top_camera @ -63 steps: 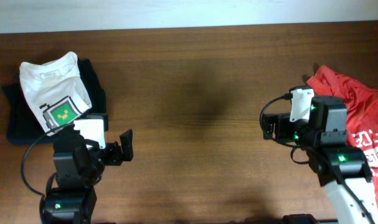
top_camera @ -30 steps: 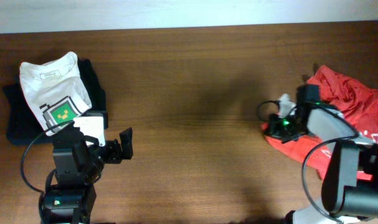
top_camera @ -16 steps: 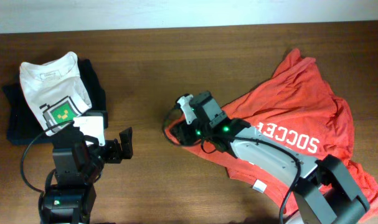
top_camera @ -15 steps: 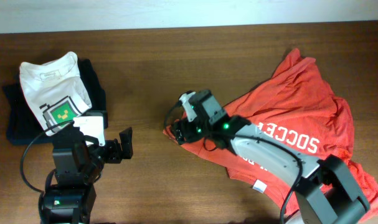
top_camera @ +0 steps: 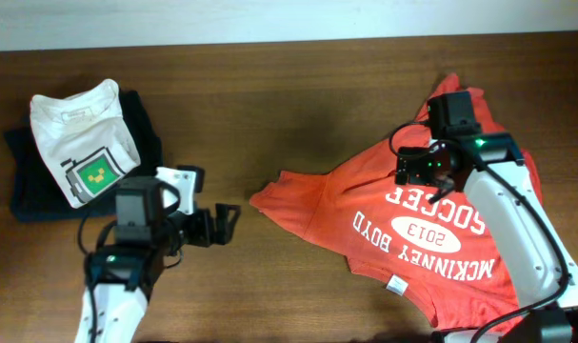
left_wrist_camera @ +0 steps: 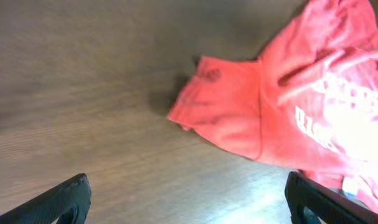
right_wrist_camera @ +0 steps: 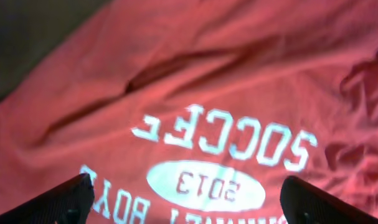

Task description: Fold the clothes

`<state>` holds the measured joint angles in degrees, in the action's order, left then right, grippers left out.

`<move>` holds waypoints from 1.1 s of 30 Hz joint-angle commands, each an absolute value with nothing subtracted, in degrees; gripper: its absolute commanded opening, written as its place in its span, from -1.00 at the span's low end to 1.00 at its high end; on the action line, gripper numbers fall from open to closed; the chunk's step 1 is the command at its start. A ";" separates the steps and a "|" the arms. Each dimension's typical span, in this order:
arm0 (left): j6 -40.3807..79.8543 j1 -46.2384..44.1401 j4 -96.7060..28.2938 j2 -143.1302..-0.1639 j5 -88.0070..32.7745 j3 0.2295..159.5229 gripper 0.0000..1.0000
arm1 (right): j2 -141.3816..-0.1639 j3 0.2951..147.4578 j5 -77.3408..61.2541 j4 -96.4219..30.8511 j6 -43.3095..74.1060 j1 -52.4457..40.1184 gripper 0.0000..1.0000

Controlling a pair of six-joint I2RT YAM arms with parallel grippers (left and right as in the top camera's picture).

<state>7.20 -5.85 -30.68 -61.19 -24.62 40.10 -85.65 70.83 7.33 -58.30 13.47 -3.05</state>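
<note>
The orange-red T-shirt (top_camera: pixel 431 229) lies spread on the right half of the table, print side up, with white lettering and an oval logo (right_wrist_camera: pixel 204 185). Its left sleeve tip (top_camera: pixel 269 197) points toward the centre. My right gripper (top_camera: pixel 414 170) hovers over the shirt's upper chest, open and empty; in the right wrist view (right_wrist_camera: pixel 189 205) the jaws stand wide apart over the logo. My left gripper (top_camera: pixel 222 224) is open and empty over bare wood just left of the sleeve. The left wrist view (left_wrist_camera: pixel 189 208) shows the sleeve (left_wrist_camera: pixel 226 106) ahead.
A white T-shirt with a green pixel graphic (top_camera: pixel 79 143) lies on a dark navy folded garment (top_camera: pixel 27 191) at the far left. The wooden table (top_camera: pixel 298 95) ends at a white wall along the back.
My right gripper dragged the shirt from the right edge toward the centre, let go and moved back up right. The shirt now lies spread with its print showing. My left arm moved right toward the sleeve.
</note>
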 commanded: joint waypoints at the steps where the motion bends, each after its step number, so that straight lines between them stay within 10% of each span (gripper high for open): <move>1: 15.16 -13.85 -26.22 -72.77 -27.66 40.97 0.98 | -84.79 71.46 6.00 -59.44 13.80 1.32 0.97; 12: 30.20 -24.56 -4.38 -96.07 -23.99 40.97 0.88 | -84.79 71.46 5.61 -60.73 13.80 1.96 0.97; 14: 30.13 -24.56 -0.64 -97.14 -23.59 40.97 0.26 | -84.79 71.46 5.61 -60.77 13.80 1.96 0.97; 16: 30.11 -24.49 4.45 -97.17 -19.97 40.99 -0.83 | -84.79 71.46 5.61 -60.84 13.80 1.96 0.98; 17: 30.13 -24.49 6.79 -97.17 -17.85 40.99 -0.99 | -84.79 71.46 5.63 -60.93 13.80 1.96 0.97; 27: 23.55 -7.73 7.75 -94.11 -1.89 55.59 -1.00 | -84.79 71.46 6.04 -61.08 13.82 2.02 0.97; 31: 19.59 -0.64 4.69 -94.21 -1.87 68.90 -0.85 | -84.79 71.46 6.02 -61.08 13.82 2.00 0.98; 33: 19.59 0.58 -2.22 -94.21 -2.33 72.69 0.98 | -84.79 71.46 6.02 -61.06 13.82 2.00 0.97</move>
